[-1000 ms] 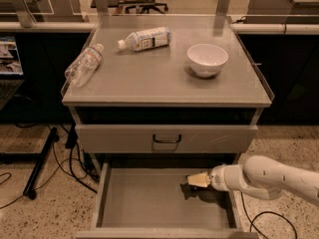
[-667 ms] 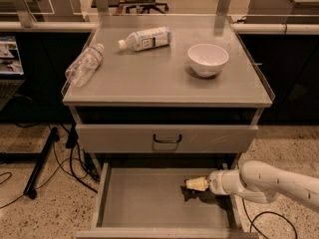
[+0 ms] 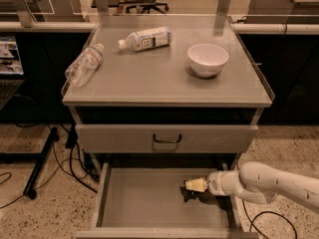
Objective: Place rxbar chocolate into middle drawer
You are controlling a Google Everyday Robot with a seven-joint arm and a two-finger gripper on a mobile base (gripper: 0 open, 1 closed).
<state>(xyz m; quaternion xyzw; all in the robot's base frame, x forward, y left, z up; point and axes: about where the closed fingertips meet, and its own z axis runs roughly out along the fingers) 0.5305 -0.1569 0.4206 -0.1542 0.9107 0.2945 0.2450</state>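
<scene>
The middle drawer (image 3: pixel 139 203) is pulled open below the cabinet, with a plain grey floor and low side walls. My gripper (image 3: pixel 192 185) reaches in from the right, low over the right part of the drawer floor. It is opening to release the rxbar chocolate (image 3: pixel 189 193), a small dark bar that is just under the fingertips, at or just above the floor. The white arm (image 3: pixel 264 183) stretches over the drawer's right wall.
A closed drawer front with a black loop handle (image 3: pixel 167 139) sits above the open drawer. On the cabinet top lie two clear plastic bottles (image 3: pixel 83 64) (image 3: pixel 145 38) and a white bowl (image 3: pixel 208 59). Cables and a black stand (image 3: pixel 42 163) are on the floor at the left.
My gripper with the dark bar has moved slightly left and lower inside the open drawer. Nothing on the cabinet top has moved.
</scene>
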